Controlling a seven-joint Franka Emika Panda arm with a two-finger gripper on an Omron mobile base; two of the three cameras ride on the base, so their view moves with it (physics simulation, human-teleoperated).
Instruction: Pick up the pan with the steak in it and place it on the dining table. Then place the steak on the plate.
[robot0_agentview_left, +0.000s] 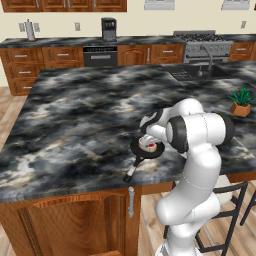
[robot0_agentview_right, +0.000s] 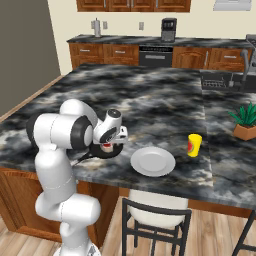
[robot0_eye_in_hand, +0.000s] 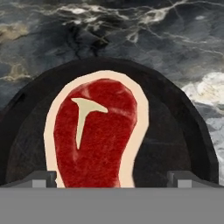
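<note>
The black pan (robot0_agentview_left: 138, 148) rests on the dining table (robot0_agentview_left: 75, 115) near its front edge, its long handle (robot0_agentview_left: 132, 171) pointing toward that edge. The steak (robot0_agentview_left: 151, 145) lies inside it, red with a pale rim. My gripper (robot0_agentview_left: 148, 140) hangs just above the pan, pointing down at the steak. In the hand view the steak (robot0_eye_in_hand: 96, 131) sits close between my two fingertips (robot0_eye_in_hand: 43, 179), with the pan (robot0_eye_in_hand: 175, 127) around it; the gripper (robot0_eye_in_hand: 111, 180) is open and holds nothing. The grey plate (robot0_agentview_right: 153, 161) lies just right of the pan (robot0_agentview_right: 102, 152), bare.
A yellow cup (robot0_agentview_right: 194, 145) stands right of the plate. A potted plant (robot0_agentview_right: 246, 122) sits at the table's right side, with a sink (robot0_agentview_left: 200, 72) beyond. A dark chair (robot0_agentview_right: 155, 215) stands below the plate. The far counter carries a coffee machine (robot0_agentview_left: 109, 29).
</note>
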